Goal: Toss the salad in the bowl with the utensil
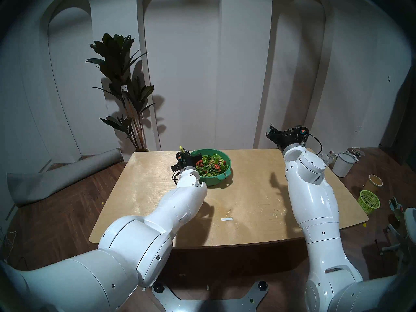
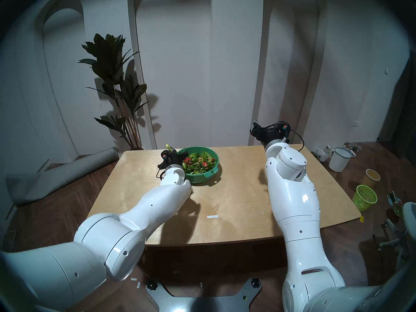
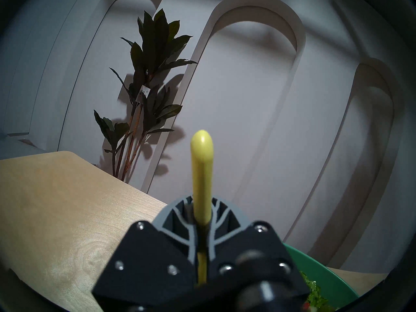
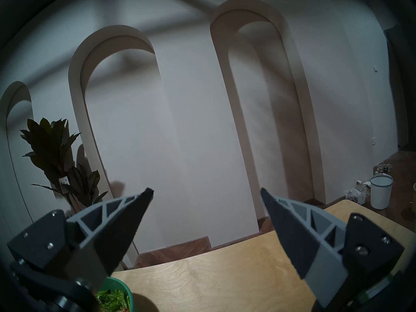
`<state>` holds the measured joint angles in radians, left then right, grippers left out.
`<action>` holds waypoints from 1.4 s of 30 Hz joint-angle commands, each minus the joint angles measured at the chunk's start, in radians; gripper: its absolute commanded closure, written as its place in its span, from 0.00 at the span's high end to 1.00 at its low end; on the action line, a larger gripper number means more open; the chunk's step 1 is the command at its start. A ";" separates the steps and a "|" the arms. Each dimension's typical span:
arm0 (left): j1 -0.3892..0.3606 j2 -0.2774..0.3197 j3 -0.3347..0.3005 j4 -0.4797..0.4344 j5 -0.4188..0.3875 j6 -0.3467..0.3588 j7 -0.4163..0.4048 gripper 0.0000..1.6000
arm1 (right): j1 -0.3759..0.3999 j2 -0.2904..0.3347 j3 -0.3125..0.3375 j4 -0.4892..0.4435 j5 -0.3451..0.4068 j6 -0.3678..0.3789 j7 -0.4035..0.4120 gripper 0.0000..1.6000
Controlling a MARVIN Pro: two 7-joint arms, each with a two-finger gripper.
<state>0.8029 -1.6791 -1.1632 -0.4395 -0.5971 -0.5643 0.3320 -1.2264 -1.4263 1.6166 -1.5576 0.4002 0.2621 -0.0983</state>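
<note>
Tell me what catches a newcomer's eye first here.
The green bowl of salad stands out, at the far middle of the wooden table. The left gripper beside it has its jaws shut on a yellow-green spoon, handle end up. The right gripper hangs open above the table's right side.

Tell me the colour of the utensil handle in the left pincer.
Yellow-green utensil handle; the left wrist view shows it best.

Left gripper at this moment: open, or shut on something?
Shut on the utensil. In the left wrist view the left gripper has both fingers pressed against the yellow-green handle, which sticks out beyond them.
</note>
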 commanded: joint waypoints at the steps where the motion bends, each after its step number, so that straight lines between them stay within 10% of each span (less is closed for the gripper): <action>1: -0.042 -0.006 0.000 -0.016 0.003 0.019 0.009 0.25 | 0.019 -0.001 0.005 -0.018 0.007 -0.011 0.008 1.00; 18: -0.025 0.005 -0.014 -0.043 0.003 0.054 0.040 0.44 | 0.015 -0.004 0.007 -0.026 0.008 -0.010 0.012 1.00; 42: 0.016 0.051 -0.007 -0.120 0.020 0.084 0.072 0.44 | 0.007 -0.010 0.001 -0.036 0.006 -0.008 0.020 1.00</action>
<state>0.8319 -1.6383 -1.1770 -0.5202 -0.5899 -0.4742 0.4064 -1.2276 -1.4335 1.6212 -1.5670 0.4077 0.2606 -0.0794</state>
